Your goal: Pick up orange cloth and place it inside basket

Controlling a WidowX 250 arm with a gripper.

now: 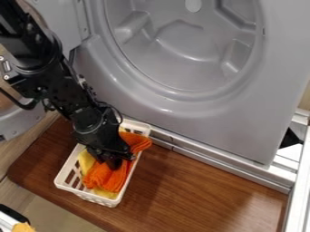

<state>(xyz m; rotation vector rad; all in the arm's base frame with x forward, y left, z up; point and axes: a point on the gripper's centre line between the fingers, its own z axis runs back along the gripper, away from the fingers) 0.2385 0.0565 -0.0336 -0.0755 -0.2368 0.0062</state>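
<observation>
- Brown wood bench (200, 190) carries the white basket (74, 192), which stands by the bench's rounded left corner.
- Near the basket's near end lies the orange cloth (104, 180), over a yellow cloth (86, 161); the orange one's long axis runs roughly with the basket's, slanting away to the right.
- Gripper (113, 164) comes down from the far left onto the cloth's middle; one part lies nearer than its tip, the other beyond and to the right. Whether it is wide, narrow or holding cloth cannot be told.
- Cloth's far end points at the basket's right long rim and laps over it, so the coming move probably calls for tucking that end inward.
- Beyond stands the grey washer (242, 113).
</observation>
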